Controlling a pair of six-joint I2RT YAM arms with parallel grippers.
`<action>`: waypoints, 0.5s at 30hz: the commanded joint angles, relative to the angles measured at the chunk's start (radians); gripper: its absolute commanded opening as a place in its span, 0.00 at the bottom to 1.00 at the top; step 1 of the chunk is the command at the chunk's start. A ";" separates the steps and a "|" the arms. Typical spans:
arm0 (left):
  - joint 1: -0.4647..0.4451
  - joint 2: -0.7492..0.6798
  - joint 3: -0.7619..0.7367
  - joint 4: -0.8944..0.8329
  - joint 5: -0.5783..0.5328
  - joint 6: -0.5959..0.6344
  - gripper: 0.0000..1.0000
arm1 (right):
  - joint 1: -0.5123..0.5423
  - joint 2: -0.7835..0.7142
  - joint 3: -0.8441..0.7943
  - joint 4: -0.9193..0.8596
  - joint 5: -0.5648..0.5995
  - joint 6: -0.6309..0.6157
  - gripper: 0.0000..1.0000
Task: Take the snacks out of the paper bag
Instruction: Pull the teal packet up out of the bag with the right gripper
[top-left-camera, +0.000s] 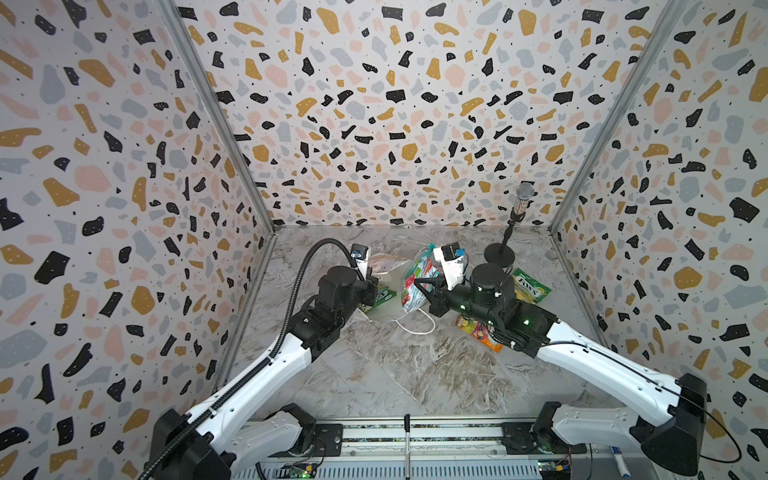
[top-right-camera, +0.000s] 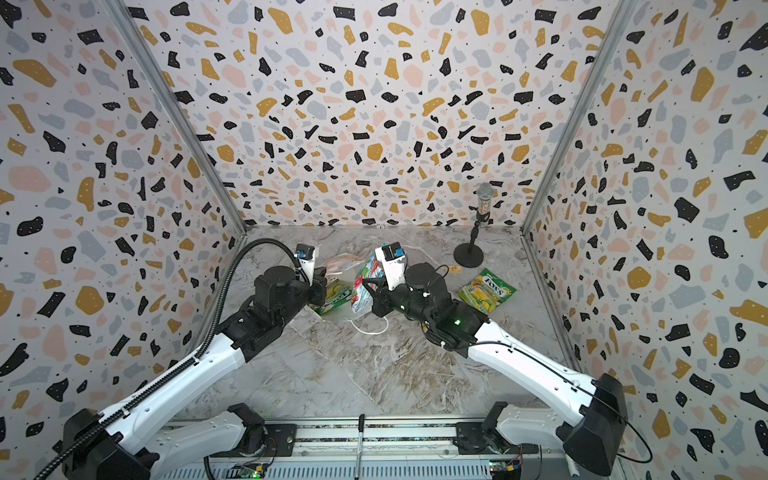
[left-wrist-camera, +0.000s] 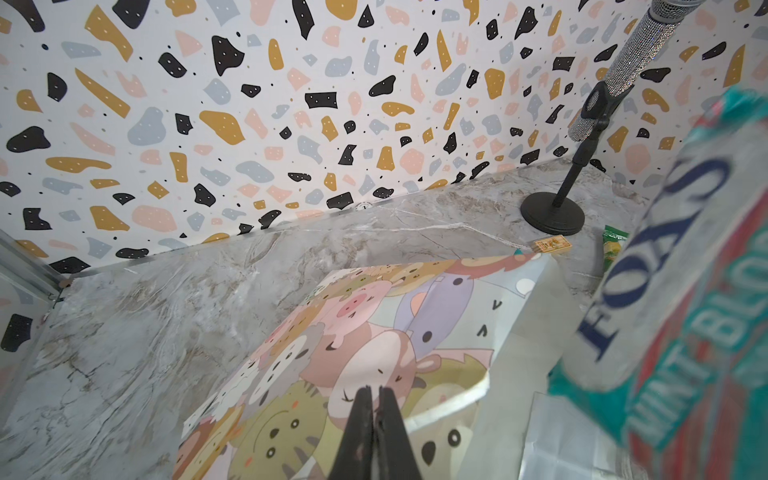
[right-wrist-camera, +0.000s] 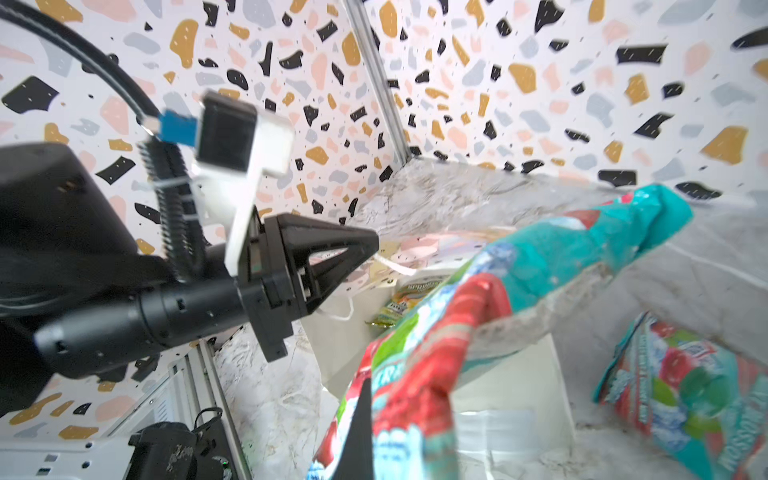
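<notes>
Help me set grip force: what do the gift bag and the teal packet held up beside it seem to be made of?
The paper bag looks like printed paper, smooth and slightly satin: flat panels, sharp fold edges. The teal packet is likely thin glossy plastic film: it crumples, sags and catches highlights.

Bright even light, bent edges, blurred right wrist view.

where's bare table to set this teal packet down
Widest bare marble: the front strip between both arms. Also the back-left corner beside the paper bag. Crowded around the teal packet and rightward: green-yellow packet, orange packet, mic stand.
</notes>
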 joint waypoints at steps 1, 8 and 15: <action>0.004 0.002 0.015 0.000 -0.025 0.009 0.00 | -0.025 -0.069 0.065 -0.050 0.101 -0.063 0.00; 0.004 -0.001 0.016 -0.001 -0.019 0.011 0.00 | -0.146 -0.144 0.014 -0.142 0.110 -0.060 0.00; 0.003 -0.004 0.016 -0.002 -0.020 0.012 0.00 | -0.336 -0.208 -0.180 -0.151 -0.080 -0.048 0.00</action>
